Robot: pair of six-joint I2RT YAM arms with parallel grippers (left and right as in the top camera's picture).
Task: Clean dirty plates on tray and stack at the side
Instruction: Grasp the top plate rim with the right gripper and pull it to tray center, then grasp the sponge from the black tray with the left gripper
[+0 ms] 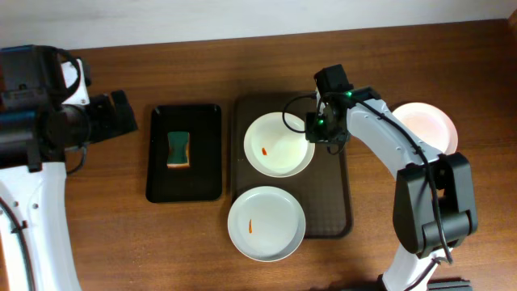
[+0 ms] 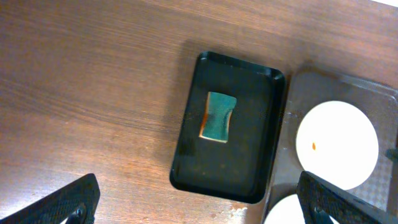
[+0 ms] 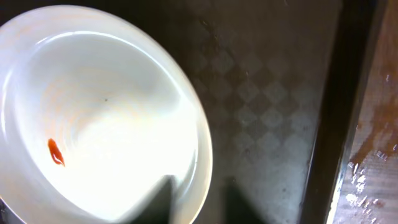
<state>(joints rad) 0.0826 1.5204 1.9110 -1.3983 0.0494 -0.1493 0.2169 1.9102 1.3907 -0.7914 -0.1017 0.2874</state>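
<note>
Hovering at the rt rim of the far plate (image 1: 275, 145), which lies on the tray (image 1: 335, 202) w/ its red smear (image 1: 266, 151) unwiped, the right gripper (image 1: 315, 133) has fingers (image 3: 158, 205) spread astride the edge, so imo sink lower, pinch firm & lift level.

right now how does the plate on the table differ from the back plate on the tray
The back plate sits on the brown tray, the table plate right of it. The back plate bears an orange-red smear; the table plate shows none where visible. Both are round, white and shallow.
</note>
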